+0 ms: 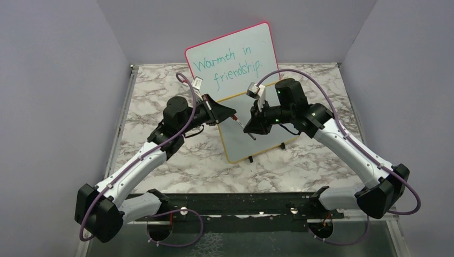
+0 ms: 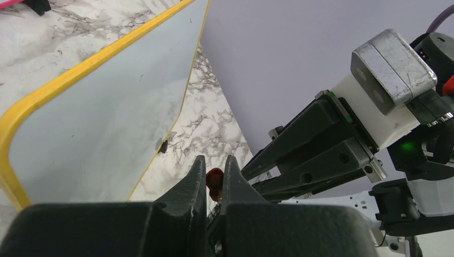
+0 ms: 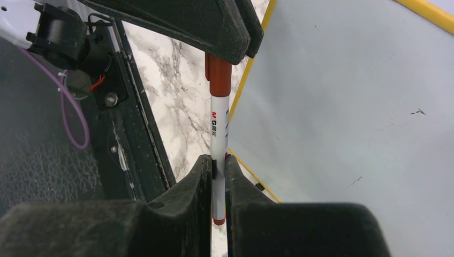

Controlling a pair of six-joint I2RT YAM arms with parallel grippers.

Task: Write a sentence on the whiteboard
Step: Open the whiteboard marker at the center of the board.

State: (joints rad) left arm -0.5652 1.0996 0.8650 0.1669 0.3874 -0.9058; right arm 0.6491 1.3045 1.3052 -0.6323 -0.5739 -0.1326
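Clamped at both ends over the whiteboard (image 1: pixel 258 145): one marker (image 3: pixel 218 126).

Grips the white barrel in the right tool (image 3: pixel 218 171), jaws pressed together on it; pinches the red-brown cap (image 3: pixel 219 75) in the left tool (image 2: pixel 214 172), likewise closed tight. Meets tip to tip just above the whiteboard's left part, mid-worktop (image 1: pixel 160 96), in front of the pink-framed board (image 1: pixel 230 59) at the far edge.
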